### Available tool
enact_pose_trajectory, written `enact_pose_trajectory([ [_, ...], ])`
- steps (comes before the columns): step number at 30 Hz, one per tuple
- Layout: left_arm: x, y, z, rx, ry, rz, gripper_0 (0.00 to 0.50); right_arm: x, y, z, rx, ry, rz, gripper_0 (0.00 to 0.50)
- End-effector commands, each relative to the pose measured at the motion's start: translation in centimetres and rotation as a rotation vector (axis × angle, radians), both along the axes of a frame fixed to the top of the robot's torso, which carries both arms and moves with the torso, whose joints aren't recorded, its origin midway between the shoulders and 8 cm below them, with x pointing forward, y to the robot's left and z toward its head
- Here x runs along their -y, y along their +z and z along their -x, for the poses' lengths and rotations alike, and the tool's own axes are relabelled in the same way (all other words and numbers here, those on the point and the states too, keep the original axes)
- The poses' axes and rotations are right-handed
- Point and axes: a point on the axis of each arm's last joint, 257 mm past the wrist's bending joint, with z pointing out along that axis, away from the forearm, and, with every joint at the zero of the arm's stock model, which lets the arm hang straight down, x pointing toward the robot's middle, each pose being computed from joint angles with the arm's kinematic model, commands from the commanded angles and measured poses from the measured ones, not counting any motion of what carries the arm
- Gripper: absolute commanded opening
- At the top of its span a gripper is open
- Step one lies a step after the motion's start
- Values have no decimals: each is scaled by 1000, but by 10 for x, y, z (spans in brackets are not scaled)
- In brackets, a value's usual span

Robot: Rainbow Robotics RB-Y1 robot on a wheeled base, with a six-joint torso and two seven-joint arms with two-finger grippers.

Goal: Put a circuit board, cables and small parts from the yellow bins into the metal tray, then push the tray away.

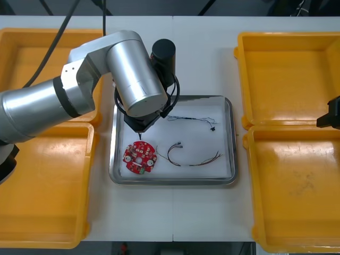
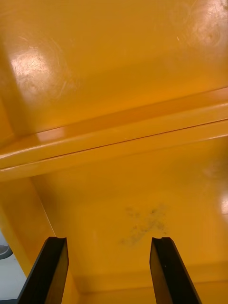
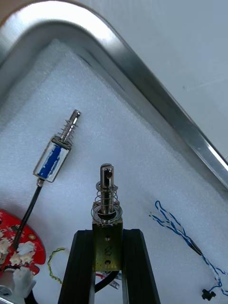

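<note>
My left gripper [image 1: 139, 134] hangs low over the white inside of the metal tray [image 1: 227, 139], just beyond the round red circuit board [image 1: 141, 158]. In the left wrist view the left gripper [image 3: 108, 233] is shut on a small metal part [image 3: 107, 209], a brass-coloured body with a spring and pin standing out past the fingertips. A second small metal part [image 3: 55, 154] with a blue core lies on the white lining ahead of it, near the circuit board [image 3: 14, 240]. My right gripper [image 2: 109, 268] stands open over the right-hand bins, nothing between its fingers.
A blue and white cable [image 1: 191, 119] and a red and yellow cable [image 1: 194, 158] lie in the tray. Two yellow bins stand on the left [image 1: 42, 191] and two on the right [image 1: 289, 74]. The right gripper [image 1: 329, 114] shows at the right edge.
</note>
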Motion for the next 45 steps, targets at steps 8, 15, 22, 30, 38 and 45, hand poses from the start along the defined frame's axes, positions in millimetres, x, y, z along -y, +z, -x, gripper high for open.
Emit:
enact_pose_trajectory([
  [8, 34, -35, 2, -9, -82, -42, 0, 11, 14, 3, 28, -3, 37, 500],
  [15, 30, -42, 3, -33, -68, -46, 2, 11, 14, 3, 28, -3, 37, 500],
  [22, 26, -48, 4, -42, -69, -48, 168, 11, 14, 3, 28, -3, 37, 500],
  [30, 17, -41, -2, -23, -73, -57, 438, 11, 14, 3, 28, -3, 37, 500],
  [38, 0, 20, 6, -51, -78, -11, 500, 11, 14, 3, 28, -3, 37, 500],
  [45, -40, 90, 15, -107, -114, 22, 500, -7, 11, 2, 25, 64, 62, 500],
])
